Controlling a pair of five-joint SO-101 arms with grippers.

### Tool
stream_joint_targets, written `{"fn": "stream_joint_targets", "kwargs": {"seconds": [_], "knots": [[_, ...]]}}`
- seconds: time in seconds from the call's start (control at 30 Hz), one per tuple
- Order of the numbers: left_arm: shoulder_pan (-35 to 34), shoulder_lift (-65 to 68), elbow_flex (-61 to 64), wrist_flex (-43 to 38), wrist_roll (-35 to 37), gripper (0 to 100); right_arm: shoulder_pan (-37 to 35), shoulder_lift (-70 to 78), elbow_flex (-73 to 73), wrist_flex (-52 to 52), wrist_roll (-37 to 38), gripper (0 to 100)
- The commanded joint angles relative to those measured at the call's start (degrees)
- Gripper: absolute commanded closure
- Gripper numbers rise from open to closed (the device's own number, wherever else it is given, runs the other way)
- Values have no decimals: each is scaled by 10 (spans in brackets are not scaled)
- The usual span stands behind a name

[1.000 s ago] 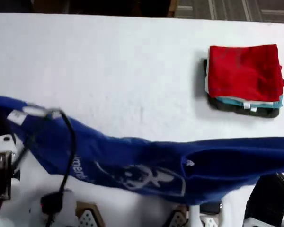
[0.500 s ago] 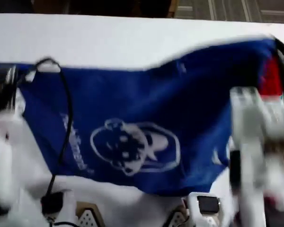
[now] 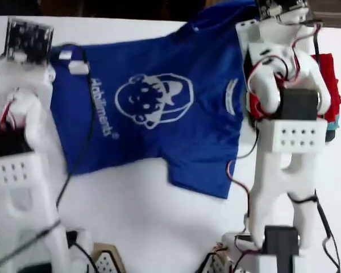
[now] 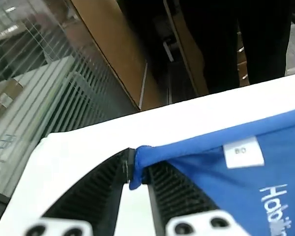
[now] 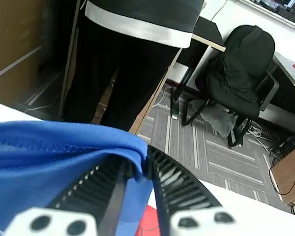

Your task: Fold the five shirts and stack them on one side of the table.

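The left arm's fingers (image 4: 104,183) are pinching a corner of the blue shirt (image 4: 211,184), their ridged black pads closing tight on the hem. The shirt is stretching away from them over the white counter (image 4: 83,142), showing a small white label (image 4: 242,153) and some white lettering (image 4: 281,202). A brown panel (image 4: 113,54) is standing beyond the counter.

**Table, white, flat matte top (image 3: 142,227), carrying two lots of cloth.**
Lot 1: blue short-sleeved shirt with a white cartoon-face print (image 3: 159,131), spread print-up over the far middle, one sleeve lying toward the near edge; whether its far edge rests flat cannot be told. Lot 2: stack of folded shirts (image 3: 330,85), red fabric uppermost with teal and dark layers under it, at the right side, just beside the blue shirt and partly hidden behind an arm.
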Motion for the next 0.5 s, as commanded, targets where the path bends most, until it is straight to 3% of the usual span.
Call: {"fn": "stream_joint_targets", "kwargs": {"seconds": [0.0,0.23,0.47], "knots": [[5,96,-110,4,2,975,0,39,-52,16,-4,981],[9,301,-242,61,5,975,-5,119,-55,44,-4,981],[24,424,-307,141,2,975,-6,187,-55,86,-4,981]]}}
